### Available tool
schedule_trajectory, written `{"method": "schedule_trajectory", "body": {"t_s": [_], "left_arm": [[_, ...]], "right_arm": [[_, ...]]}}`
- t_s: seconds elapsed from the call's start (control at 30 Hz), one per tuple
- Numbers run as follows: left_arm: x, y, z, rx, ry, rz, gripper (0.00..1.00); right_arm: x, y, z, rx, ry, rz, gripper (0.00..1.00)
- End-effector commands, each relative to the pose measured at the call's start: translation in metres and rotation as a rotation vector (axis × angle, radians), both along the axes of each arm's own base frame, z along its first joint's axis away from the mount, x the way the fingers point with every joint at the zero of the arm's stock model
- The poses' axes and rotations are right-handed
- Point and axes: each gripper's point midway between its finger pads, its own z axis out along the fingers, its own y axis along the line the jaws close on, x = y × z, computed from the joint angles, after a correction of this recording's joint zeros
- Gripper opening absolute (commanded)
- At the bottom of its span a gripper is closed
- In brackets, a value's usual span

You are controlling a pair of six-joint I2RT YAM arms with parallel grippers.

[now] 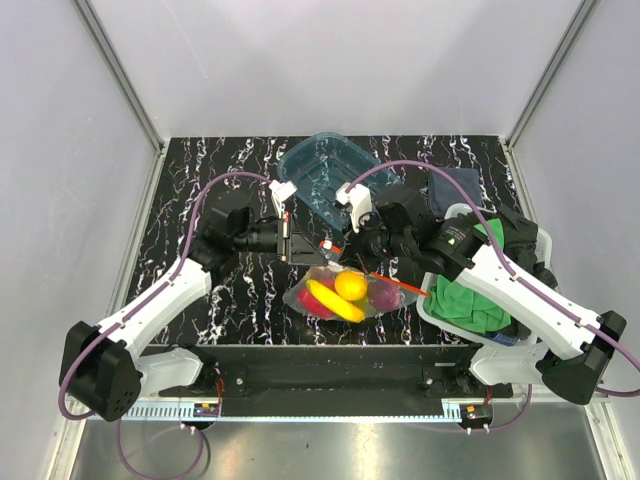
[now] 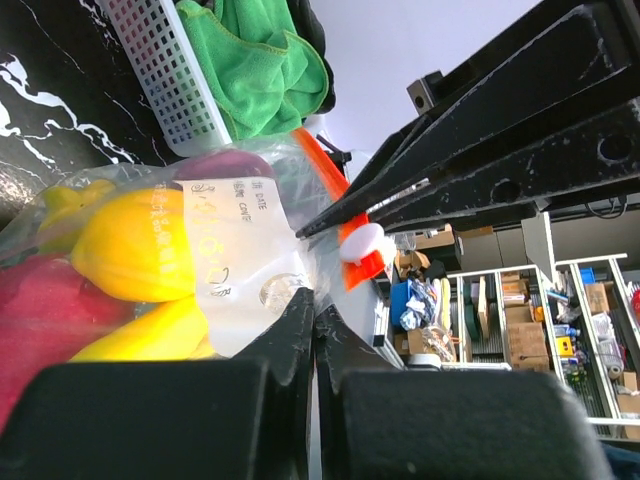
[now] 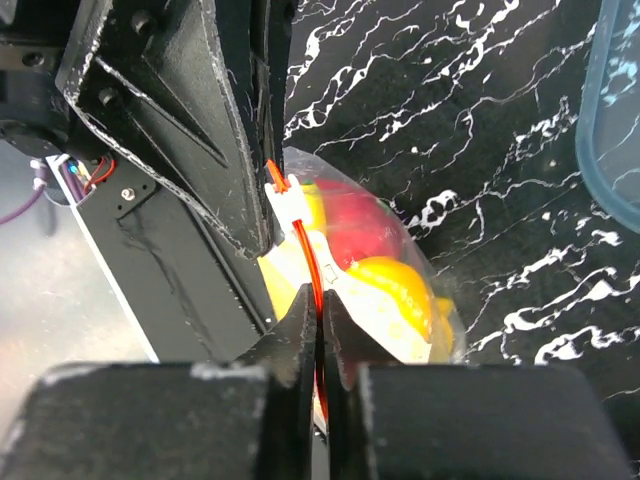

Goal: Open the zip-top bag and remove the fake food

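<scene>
Top external view puts the zip-top bag (image 1: 345,292) near the front middle of the worktop (image 1: 240,290), between my two arms. The fake food (image 1: 350,285) is inside it: a yellow round piece, a banana, and red and purple fruits. My left hand (image 2: 313,300) is fully closed, and its fingertips pinch the clear plastic of the bag near the mouth. My right hand (image 3: 318,295) is closed too, with the red-orange zip strip (image 3: 303,245) pinched between its fingertips. A white slider (image 3: 283,198) sits on the strip, near both hands. I cannot tell whether the bottom of the bag rests on the worktop.

I judge that the opening step is in hand and that no food is out yet; the mouth looks closed along the part I can see. The next move calls for my right hand to hold the strip while the left opens and grips again, to work the white slider along it. If the thin plastic slips, I think the whole bag would only be dragged.
</scene>
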Motion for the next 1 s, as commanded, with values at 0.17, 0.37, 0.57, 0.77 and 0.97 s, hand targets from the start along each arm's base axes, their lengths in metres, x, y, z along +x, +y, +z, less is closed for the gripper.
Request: {"method": "schedule_trajectory", "body": {"t_s": [0.17,0.37,0.57,0.77,0.97], "left_arm": [[-0.012,0.003,0.038,-0.066,-0.22,-0.051,0.39],[-0.011,-0.005,0.042,-0.081,-0.27,-0.071,0.48],[-0.014,-0.014,0.034,-0.074,-0.259,-0.105,0.36],[-0.017,-0.013,0.034,-0.071,-0.265,-0.117,0.07],[-0.019,-0.01,0.029,-0.046,-0.269,-0.119,0.32]], "right_arm": [[-0.005,0.008,0.029,0.148,0.049,0.1,0.0],[-0.016,0.01,0.031,0.197,0.143,0.194,0.0],[-0.018,0.011,0.038,0.238,0.192,0.232,0.0],[-0.019,0.013,0.04,0.257,0.221,0.239,0.0],[-0.02,0.014,0.047,0.298,0.236,0.247,0.0]]}}
